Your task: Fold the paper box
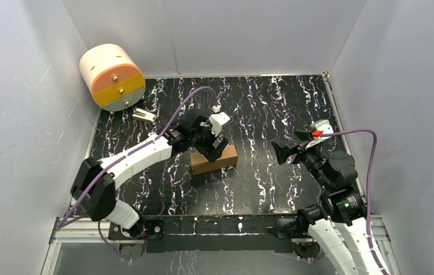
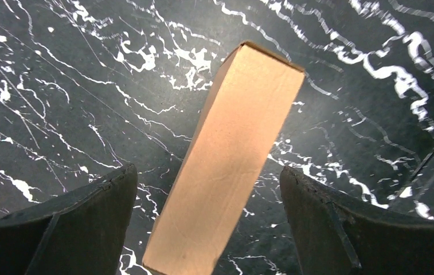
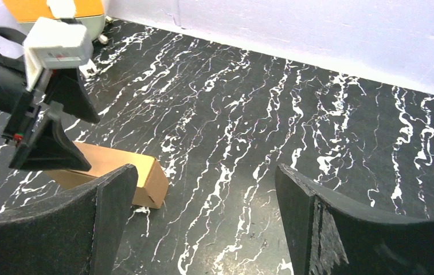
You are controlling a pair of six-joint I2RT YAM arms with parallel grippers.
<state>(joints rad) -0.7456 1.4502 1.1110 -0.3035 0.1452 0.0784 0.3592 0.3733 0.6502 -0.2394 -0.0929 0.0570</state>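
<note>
The paper box (image 1: 214,161) is a small closed brown cardboard box lying on the black marbled table near its middle. My left gripper (image 1: 211,146) hovers right over it, open. In the left wrist view the paper box (image 2: 231,160) runs lengthwise between the spread fingers of the left gripper (image 2: 207,171), with a gap on each side. My right gripper (image 1: 286,150) stands open to the right of the box and apart from it. In the right wrist view the right gripper (image 3: 203,170) holds nothing, and the paper box (image 3: 122,166) lies at the left under the left gripper (image 3: 48,134).
A cream, orange and yellow cylindrical drawer unit (image 1: 113,77) lies at the back left corner, with a small white clip-like object (image 1: 144,116) in front of it. White walls close in the table (image 1: 272,103) on three sides.
</note>
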